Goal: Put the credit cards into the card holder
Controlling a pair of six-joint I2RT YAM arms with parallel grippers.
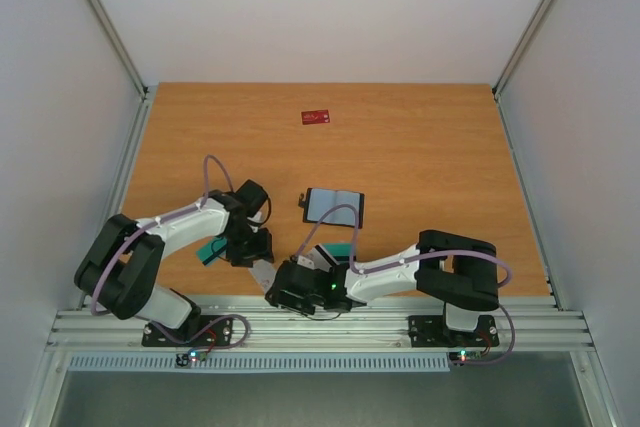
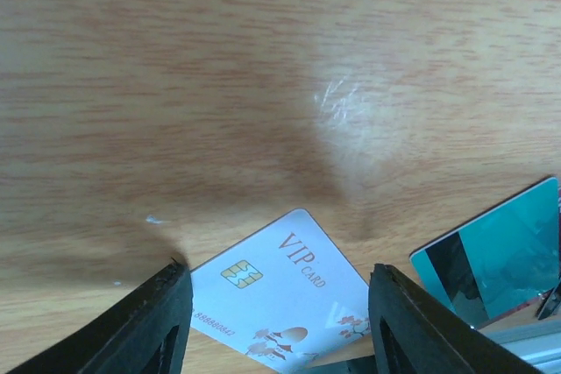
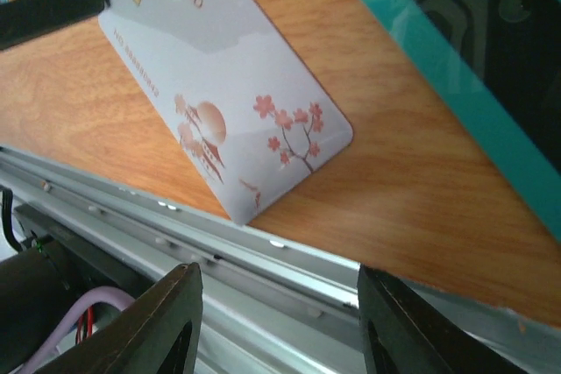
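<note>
- Step in hand, by judgement: pickup of the white card (image 3: pixel 219 102) from the near edge of the bench (image 1: pixel 430 147).
- Left hand (image 2: pixel 280 282): fingers apart, straddling the white card; contact with the card not determinable.
- Right hand (image 3: pixel 279 279): fingers apart, nothing between them, poised over the aluminium rail (image 3: pixel 263 247) just outside the bench edge, facing the card's near corner.
- White card: flat or nearly so, one corner at the bench edge. Teal card (image 2: pixel 495 256) just beside it; red card (image 1: pixel 316 116) far back.
- Card holder (image 1: pixel 335 206): open, pale inside up, mid-bench beyond both hands.
- Next move, by judgement: slide the white card out over the edge with the left hand, then close the right hand on the overhanging corner. Thin flat stock, so probably no purchase from above.
- Thereafter: carry to the card holder and feed in edge-first, guarding against the holder sliding.
</note>
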